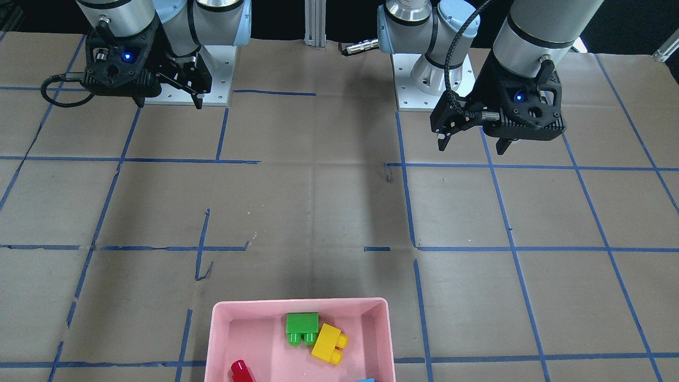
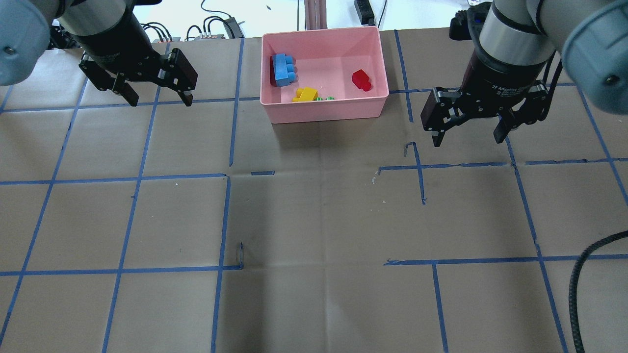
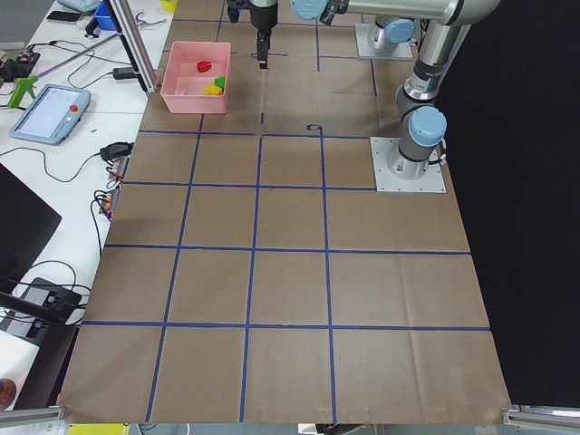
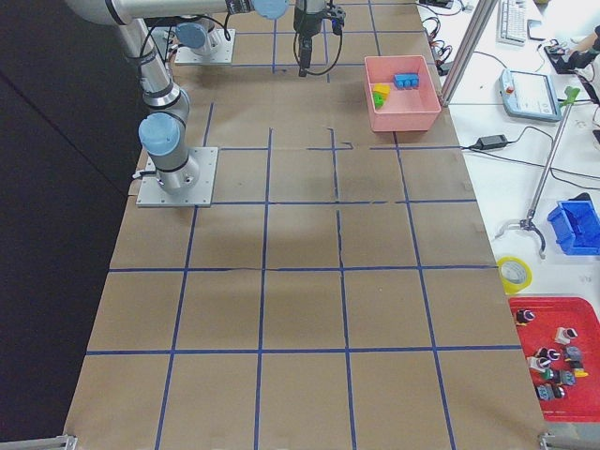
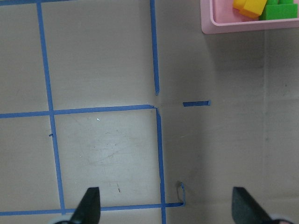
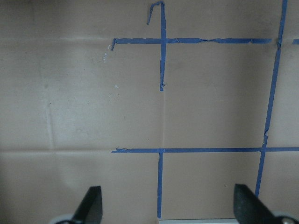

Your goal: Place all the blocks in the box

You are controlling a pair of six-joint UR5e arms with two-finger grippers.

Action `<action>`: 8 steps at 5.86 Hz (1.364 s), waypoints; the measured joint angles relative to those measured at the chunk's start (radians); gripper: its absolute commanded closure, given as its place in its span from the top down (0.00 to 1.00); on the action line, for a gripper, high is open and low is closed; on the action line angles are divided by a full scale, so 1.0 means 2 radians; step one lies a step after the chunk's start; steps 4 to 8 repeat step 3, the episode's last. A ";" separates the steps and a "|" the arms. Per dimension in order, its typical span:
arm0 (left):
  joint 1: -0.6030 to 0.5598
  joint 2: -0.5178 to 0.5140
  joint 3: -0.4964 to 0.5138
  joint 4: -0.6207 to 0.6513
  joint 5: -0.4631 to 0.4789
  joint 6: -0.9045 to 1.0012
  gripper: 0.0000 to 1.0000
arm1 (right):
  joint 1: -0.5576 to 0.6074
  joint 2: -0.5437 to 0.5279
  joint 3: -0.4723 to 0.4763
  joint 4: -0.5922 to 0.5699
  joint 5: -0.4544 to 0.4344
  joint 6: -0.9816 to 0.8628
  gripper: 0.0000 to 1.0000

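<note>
The pink box point(image 2: 324, 111) stands at the table's far middle and holds all the blocks: light blue point(image 2: 283, 69), yellow point(image 2: 306, 94), red point(image 2: 361, 80), and green point(image 2: 325, 98), mostly hidden by the near wall. The front-facing view shows the box point(image 1: 299, 303) with green point(image 1: 302, 327), yellow point(image 1: 329, 344), red point(image 1: 241, 370) and a sliver of blue point(image 1: 366, 380). My left gripper point(image 2: 159, 100) hangs open and empty left of the box, also seen front-on point(image 1: 471, 148). My right gripper point(image 2: 466, 139) hangs open and empty right of it, also seen front-on point(image 1: 170, 102).
Brown paper with a blue tape grid point(image 2: 225, 220) covers the table. The left wrist view shows the box corner point(image 5: 252, 25) at top right. Operator benches with cables, a tablet point(image 3: 50, 113) and a red parts tray point(image 4: 553, 361) lie beyond the far edge.
</note>
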 measured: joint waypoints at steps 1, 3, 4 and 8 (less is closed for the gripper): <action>0.000 -0.001 0.000 0.000 0.000 0.001 1.00 | 0.000 0.000 0.000 0.000 0.000 0.000 1.00; 0.000 -0.003 0.000 0.001 -0.001 0.002 1.00 | 0.000 0.001 0.000 0.000 0.001 0.000 1.00; 0.000 -0.003 0.000 0.001 -0.001 0.002 1.00 | 0.000 0.001 0.000 0.000 0.001 0.000 1.00; 0.000 -0.003 0.000 0.001 -0.001 0.002 1.00 | 0.000 0.001 0.000 0.000 0.001 0.000 1.00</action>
